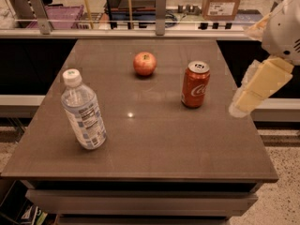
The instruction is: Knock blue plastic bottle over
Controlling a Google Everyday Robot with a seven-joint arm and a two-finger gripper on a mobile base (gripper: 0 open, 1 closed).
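The blue plastic bottle point(83, 112) stands upright at the front left of the brown table point(154, 144). It is clear, with a white cap and a pale blue-white label. My gripper point(239, 107) hangs at the right edge of the table, pointing down and to the left, with the white arm above it at the frame's right border. It is far to the right of the bottle and touches nothing. The red soda can point(195, 84) stands between the gripper and the bottle.
A red apple point(145, 63) lies behind the table's middle. A rail with metal posts point(160, 7) runs behind the table, with boxes and a purple crate beyond it. The floor shows at the lower right.
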